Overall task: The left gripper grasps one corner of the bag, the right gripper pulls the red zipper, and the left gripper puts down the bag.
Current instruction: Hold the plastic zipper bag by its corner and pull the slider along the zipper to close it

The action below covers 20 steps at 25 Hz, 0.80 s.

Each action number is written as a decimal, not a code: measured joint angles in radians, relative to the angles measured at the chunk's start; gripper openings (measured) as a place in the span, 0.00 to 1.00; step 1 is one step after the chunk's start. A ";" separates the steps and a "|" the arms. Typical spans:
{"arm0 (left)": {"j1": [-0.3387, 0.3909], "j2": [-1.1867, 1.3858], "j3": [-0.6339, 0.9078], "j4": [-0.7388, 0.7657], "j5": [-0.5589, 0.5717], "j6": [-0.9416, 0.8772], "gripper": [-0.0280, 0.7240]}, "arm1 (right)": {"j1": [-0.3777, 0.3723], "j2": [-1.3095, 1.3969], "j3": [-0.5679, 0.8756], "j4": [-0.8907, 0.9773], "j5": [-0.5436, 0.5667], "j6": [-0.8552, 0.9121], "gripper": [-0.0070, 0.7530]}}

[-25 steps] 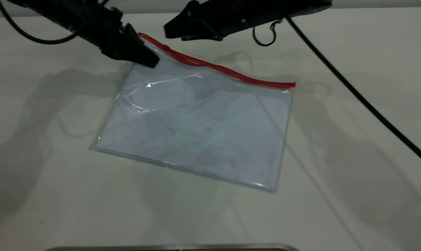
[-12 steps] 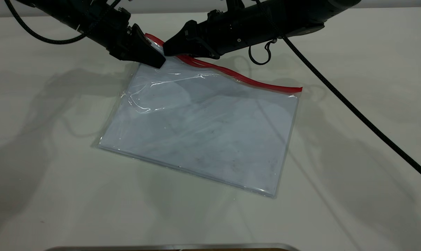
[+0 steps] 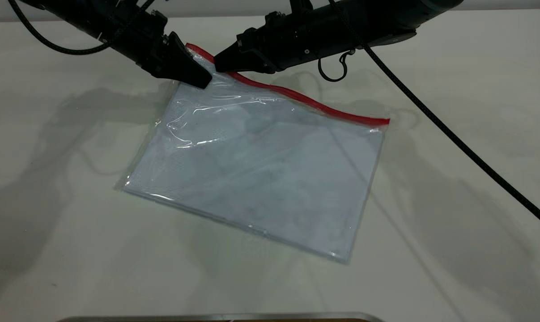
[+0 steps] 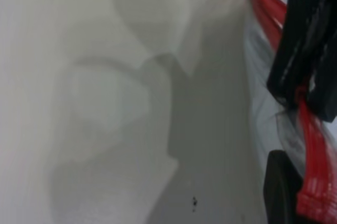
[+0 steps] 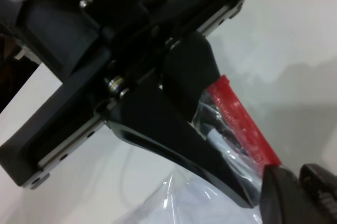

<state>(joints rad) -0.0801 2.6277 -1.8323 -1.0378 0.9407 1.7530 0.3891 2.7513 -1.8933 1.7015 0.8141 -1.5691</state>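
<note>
The bag point(image 3: 261, 170), a clear pouch with pale sheets inside, lies slanted on the table, and its far left corner is raised. My left gripper point(image 3: 197, 77) is shut on that corner point(image 3: 193, 56), just beside the end of the red zipper point(image 3: 305, 97). My right gripper point(image 3: 220, 66) reaches in from the right and is shut on the red zipper close to the left gripper. In the left wrist view the right gripper's fingers point(image 4: 287, 71) clamp the red zipper point(image 4: 316, 150). In the right wrist view the left gripper's fingers point(image 5: 179, 139) pinch the plastic and the red zipper's end point(image 5: 237, 113).
The right arm's black cable point(image 3: 453, 129) trails across the table toward the right edge, and its ring-hook point(image 3: 337, 71) dangles behind the zipper. A silver strip point(image 3: 220, 317) borders the table's near edge. Bare white table point(image 3: 73, 232) surrounds the bag.
The right gripper came down and in from the back to the zipper's left end and closed on it. The red strip has pulled straighter, and the bag shifted slightly.
</note>
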 joint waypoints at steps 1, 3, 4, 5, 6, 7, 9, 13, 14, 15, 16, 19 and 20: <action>0.000 0.000 0.000 0.002 0.003 0.000 0.11 | 0.000 0.000 0.000 -0.004 0.002 -0.001 0.06; 0.007 0.000 0.000 0.001 0.015 0.000 0.11 | -0.001 0.000 0.000 -0.014 0.008 -0.008 0.06; 0.011 0.000 0.000 -0.006 0.024 0.000 0.11 | -0.002 0.000 -0.003 -0.018 0.014 -0.014 0.06; 0.018 0.000 0.000 -0.018 0.033 -0.001 0.11 | -0.004 0.000 -0.005 -0.024 0.019 -0.016 0.06; 0.024 0.001 0.000 -0.031 0.045 -0.001 0.11 | -0.010 -0.001 -0.007 -0.031 0.026 -0.020 0.06; 0.028 0.002 0.000 -0.050 0.057 -0.001 0.11 | -0.014 -0.002 -0.008 -0.035 0.036 -0.021 0.06; 0.041 0.005 0.000 -0.087 0.074 0.002 0.11 | -0.024 -0.004 -0.010 -0.040 0.045 -0.021 0.06; 0.065 0.007 0.000 -0.150 0.102 0.022 0.11 | -0.042 -0.004 -0.012 -0.041 0.057 -0.021 0.06; 0.069 0.007 0.000 -0.163 0.107 0.025 0.11 | -0.045 -0.004 -0.014 -0.041 0.059 -0.021 0.06; 0.074 0.007 0.000 -0.175 0.112 0.028 0.11 | -0.049 -0.005 -0.014 -0.042 0.061 -0.021 0.06; 0.077 0.007 0.000 -0.188 0.116 0.033 0.11 | -0.052 -0.005 -0.014 -0.044 0.062 -0.021 0.06; 0.081 0.007 0.000 -0.217 0.117 0.048 0.11 | -0.065 -0.005 -0.014 -0.065 0.063 -0.022 0.06; 0.081 0.007 0.001 -0.225 0.117 0.053 0.11 | -0.069 -0.005 -0.014 -0.076 0.063 -0.022 0.06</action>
<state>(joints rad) 0.0012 2.6348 -1.8313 -1.2632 1.0579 1.8058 0.3199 2.7465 -1.9077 1.6256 0.8771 -1.5916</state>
